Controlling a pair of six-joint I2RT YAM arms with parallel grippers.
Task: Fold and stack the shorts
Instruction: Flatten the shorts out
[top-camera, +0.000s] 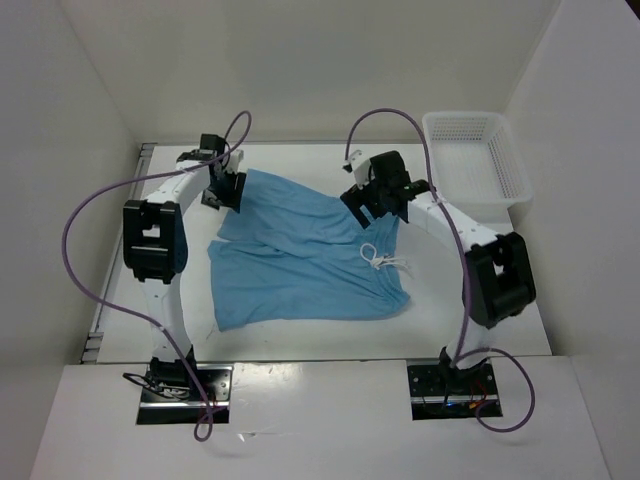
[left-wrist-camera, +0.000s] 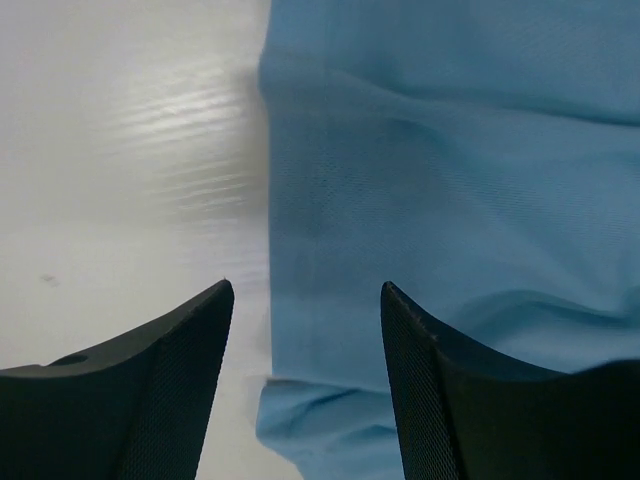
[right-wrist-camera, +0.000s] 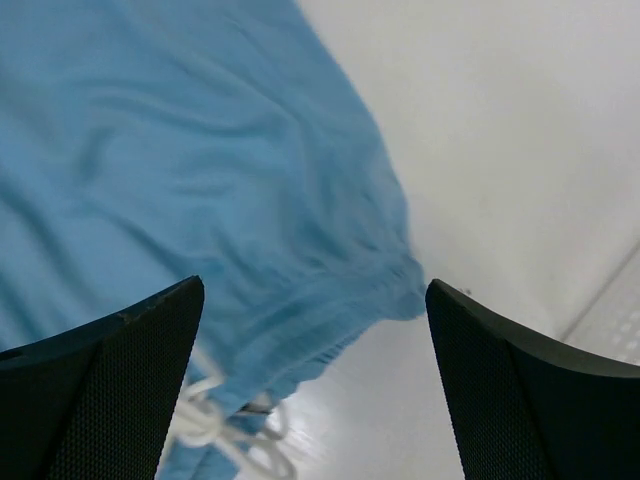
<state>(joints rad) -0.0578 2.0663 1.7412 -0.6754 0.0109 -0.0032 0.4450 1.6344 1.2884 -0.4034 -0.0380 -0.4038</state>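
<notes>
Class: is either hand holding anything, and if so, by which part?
Nothing is held. The left hand and right hand are both open, fingers spread over edges of the shorts, not closed on the fabric.

White table (top-camera: 300, 342), sky-blue shorts (top-camera: 300, 262) spread flat, mesh basket (top-camera: 513, 165) far right
</notes>
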